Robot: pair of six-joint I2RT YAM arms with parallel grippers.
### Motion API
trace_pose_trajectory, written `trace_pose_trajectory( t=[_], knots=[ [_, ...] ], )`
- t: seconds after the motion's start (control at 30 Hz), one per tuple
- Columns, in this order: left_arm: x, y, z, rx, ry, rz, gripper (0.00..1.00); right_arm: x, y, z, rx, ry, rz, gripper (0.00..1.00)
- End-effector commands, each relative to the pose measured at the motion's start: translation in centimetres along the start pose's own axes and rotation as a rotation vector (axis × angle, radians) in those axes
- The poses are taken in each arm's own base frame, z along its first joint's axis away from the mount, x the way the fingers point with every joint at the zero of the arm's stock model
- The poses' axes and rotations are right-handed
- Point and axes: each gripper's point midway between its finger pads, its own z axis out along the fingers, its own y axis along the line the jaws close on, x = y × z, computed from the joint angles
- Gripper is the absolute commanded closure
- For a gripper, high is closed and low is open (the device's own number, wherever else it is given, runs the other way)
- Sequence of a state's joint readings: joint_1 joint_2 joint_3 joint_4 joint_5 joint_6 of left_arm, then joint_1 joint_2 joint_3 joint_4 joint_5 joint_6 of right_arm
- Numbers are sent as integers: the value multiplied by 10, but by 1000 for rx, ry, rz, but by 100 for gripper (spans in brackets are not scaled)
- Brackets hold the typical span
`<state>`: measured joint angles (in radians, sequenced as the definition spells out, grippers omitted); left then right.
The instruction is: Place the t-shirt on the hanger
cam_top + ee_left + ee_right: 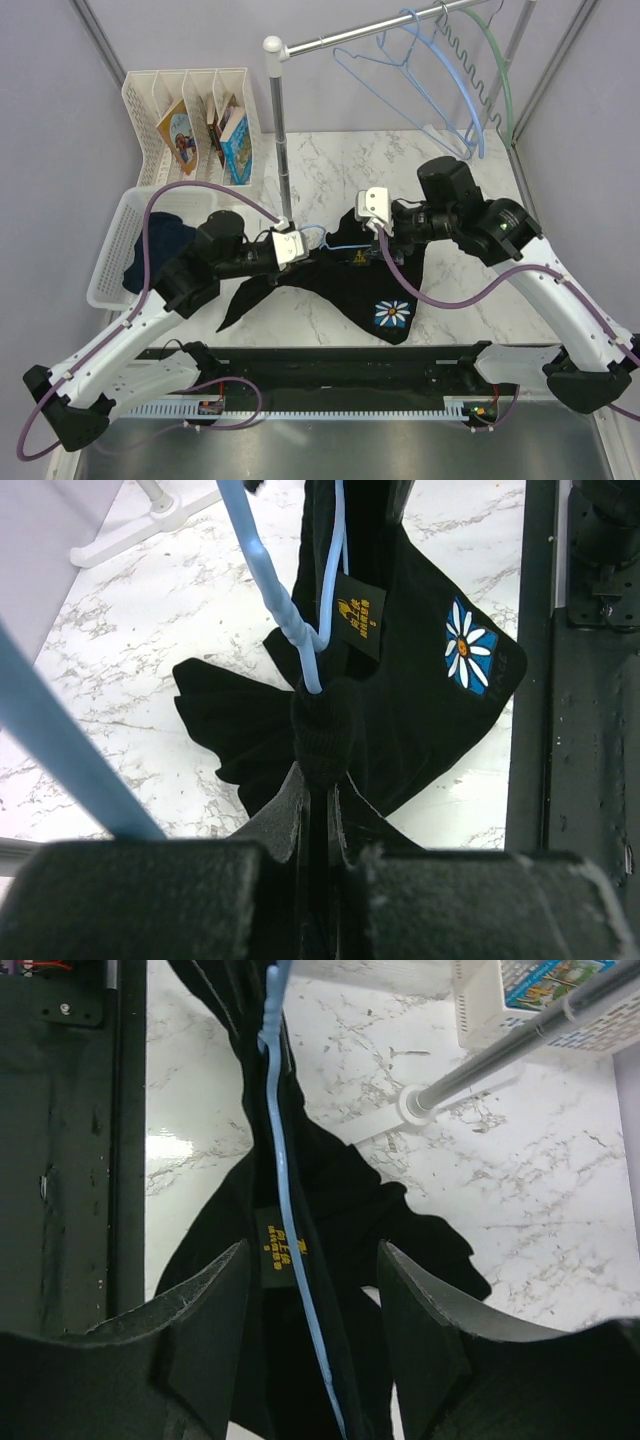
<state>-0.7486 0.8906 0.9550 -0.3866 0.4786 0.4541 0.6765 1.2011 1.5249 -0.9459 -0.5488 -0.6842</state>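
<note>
**Black short-sleeved t-shirt with a white daisy print (pixel 340 280): held up at mid-bench, lower part on the surface**

Shirt is stretched between both arms, its hem and daisy on the white marble bench (pixel 330 160), near the chrome rack post (pixel 282 150). Left end effector (pixel 320 780) is pinched tight on a bunch of black fabric at the bend of the thin light-blue wire hanger (pixel 272 585). Right end effector (pixel 310 1270) has its jaws wide, straddling wire and cloth, gripping neither.

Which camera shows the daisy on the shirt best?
The left wrist camera: the daisy is big and sharp there, yellow centre showing. The top camera shows it whole but small. The right wrist camera misses it, showing only black shirt.
</note>
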Motion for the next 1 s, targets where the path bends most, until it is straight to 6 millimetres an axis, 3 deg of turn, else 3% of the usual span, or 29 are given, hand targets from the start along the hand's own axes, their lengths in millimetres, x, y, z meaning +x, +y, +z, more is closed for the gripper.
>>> trace_pose_trajectory(
  t=[0.0,0.23,0.33,0.37,0.43,0.63,0.77,0.97],
  knots=[
    [-47,12,-5,-16,-129,98,98,-18,9,1,-56,-29,-63,44],
    [-46,11,-1,-1,-119,96,98,-21,19,19,-100,-15,-79,61],
    [-47,11,-1,0,-121,93,98,-19,19,25,-101,-2,-80,79],
    [-48,11,-2,3,-123,94,98,-19,17,26,-90,2,-74,92],
    [-47,11,-3,-4,-119,93,98,-18,14,26,-73,7,-64,100],
    [-35,8,-10,-24,-89,89,93,-14,3,17,22,26,-60,100],
    [-25,12,-20,-66,-58,70,77,-8,-3,8,55,36,-58,100],
    [1,16,-36,-99,16,54,70,-5,-14,-9,95,40,-53,100]
  ],
)
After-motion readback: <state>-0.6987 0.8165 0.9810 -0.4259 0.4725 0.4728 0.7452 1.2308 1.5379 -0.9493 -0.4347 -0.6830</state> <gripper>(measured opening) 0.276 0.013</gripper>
